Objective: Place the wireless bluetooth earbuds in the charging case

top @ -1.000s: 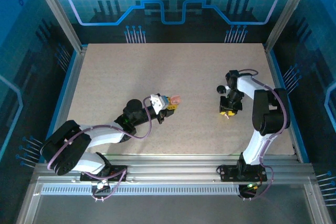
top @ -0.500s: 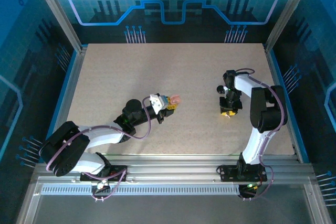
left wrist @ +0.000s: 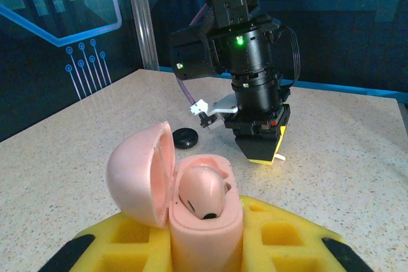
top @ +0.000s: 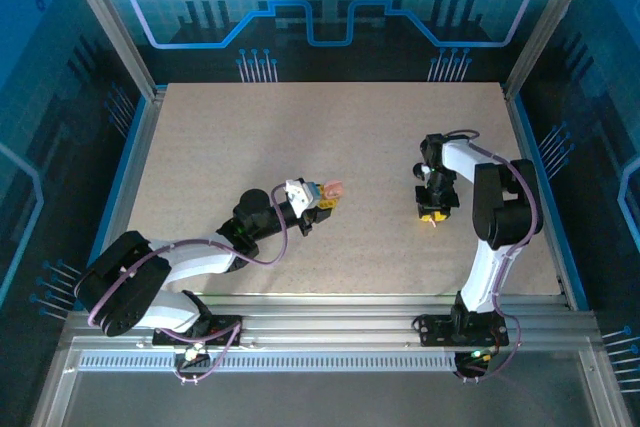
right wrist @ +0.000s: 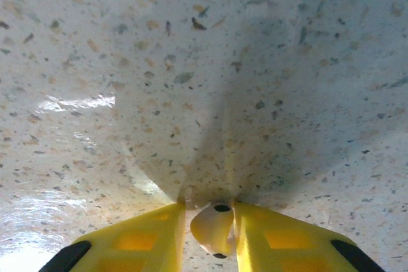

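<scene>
**Yellow pads closing around a loose earbud down at the tabletop**

Yellow fingers of the right gripper are closing around a pale loose earbud in a narrow gap, right down against the speckled table. The left gripper is clamping the pink charging case near its base, held partly open by it. The case is standing upright with its lid swung open, and a seated earbud is already resting inside.

The pinch is landing on a small rounded body, so the loose earbud may be prone to twisting or popping out on the lift and arriving misaligned. Pressing it home could also push the case down through the left fingers, or catch the open lid.

Open table is lying between the two grippers, which are well apart. A small black disc is sitting near the right gripper, and the right arm's elbow is working close to the table's right rail.
</scene>
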You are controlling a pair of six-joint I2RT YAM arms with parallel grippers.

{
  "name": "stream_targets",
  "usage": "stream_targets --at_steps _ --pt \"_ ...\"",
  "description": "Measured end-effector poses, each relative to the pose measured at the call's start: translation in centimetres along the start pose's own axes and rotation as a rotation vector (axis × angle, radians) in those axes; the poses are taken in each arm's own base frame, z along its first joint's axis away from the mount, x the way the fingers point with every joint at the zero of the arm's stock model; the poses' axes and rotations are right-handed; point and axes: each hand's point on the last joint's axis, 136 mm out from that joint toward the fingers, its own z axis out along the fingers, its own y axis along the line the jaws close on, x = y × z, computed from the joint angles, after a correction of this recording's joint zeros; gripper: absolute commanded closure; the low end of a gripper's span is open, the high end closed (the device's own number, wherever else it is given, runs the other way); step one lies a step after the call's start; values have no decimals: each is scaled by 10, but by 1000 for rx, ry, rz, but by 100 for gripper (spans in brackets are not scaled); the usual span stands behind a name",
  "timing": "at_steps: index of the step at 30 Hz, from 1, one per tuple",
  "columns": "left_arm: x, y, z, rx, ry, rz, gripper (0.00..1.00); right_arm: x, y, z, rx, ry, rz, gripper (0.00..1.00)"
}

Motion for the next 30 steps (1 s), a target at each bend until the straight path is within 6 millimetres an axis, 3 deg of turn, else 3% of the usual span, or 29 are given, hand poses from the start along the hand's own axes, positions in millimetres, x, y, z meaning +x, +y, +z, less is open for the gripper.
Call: stream_targets --at_steps 23,30 --pt "1 0 0 0 4 -5 81 1 1 -2 23 7 -11 79" --pt "6 0 2 2 15 -13 81 1 5 -19 -12 -48 29 80"
